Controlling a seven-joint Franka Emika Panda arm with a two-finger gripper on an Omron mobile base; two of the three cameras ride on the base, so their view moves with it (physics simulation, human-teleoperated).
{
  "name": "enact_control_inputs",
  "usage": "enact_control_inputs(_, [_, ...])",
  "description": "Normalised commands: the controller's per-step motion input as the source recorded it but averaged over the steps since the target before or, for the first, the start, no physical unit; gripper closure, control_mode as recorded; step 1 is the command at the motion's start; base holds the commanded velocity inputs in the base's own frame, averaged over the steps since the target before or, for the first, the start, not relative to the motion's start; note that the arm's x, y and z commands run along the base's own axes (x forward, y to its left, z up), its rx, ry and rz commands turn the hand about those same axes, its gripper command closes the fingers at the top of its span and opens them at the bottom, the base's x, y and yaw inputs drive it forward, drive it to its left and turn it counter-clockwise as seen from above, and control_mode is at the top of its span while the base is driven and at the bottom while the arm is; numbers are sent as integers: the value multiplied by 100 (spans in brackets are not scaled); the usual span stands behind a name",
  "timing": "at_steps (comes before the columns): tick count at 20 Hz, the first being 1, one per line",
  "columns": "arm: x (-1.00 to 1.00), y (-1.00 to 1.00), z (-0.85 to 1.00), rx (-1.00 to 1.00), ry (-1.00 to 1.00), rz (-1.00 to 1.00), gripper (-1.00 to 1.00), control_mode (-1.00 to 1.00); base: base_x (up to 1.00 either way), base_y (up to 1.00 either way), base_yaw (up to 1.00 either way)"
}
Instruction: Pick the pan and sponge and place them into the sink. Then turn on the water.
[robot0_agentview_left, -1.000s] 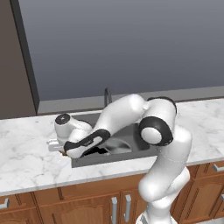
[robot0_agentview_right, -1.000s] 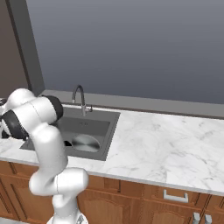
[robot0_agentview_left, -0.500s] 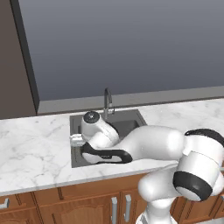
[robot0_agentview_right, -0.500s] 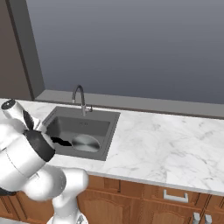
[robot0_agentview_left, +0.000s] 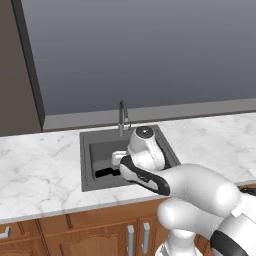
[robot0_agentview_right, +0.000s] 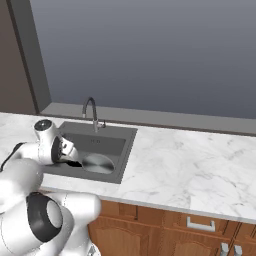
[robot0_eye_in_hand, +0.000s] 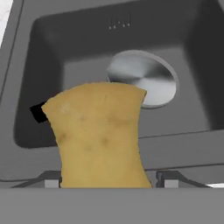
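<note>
My gripper (robot0_eye_in_hand: 107, 183) pinches the sponge (robot0_eye_in_hand: 99, 135) between its jaws, above the near rim of the sink (robot0_eye_in_hand: 39, 65). To do it well: carry farther over the basin, clear of the rim, then let go. Sponge: ochre, mottled, pinched sides. Pan (robot0_eye_in_hand: 144, 81) lies inside on the basin floor.

Two rear base views, both facing sink (robot0_agentview_left: 87, 150).
</note>
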Motion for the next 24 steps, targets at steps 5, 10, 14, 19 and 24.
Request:
enact_control_inputs(5, [14,-75,16,18,5,-11,100,-100,0,0,0])
enact_control_inputs(10, [36,-61,2,9,9,-10,100,-100,0,0,0])
enact_control_inputs(14, [56,-17,-5,1,11,-4,100,-100,0,0,0])
enact_control_inputs(19, [39,0,-29,0,9,0,100,-100,0,0,0])
enact_control_inputs(24, [14,0,-34,0,3,1,100,-100,0,0,0])
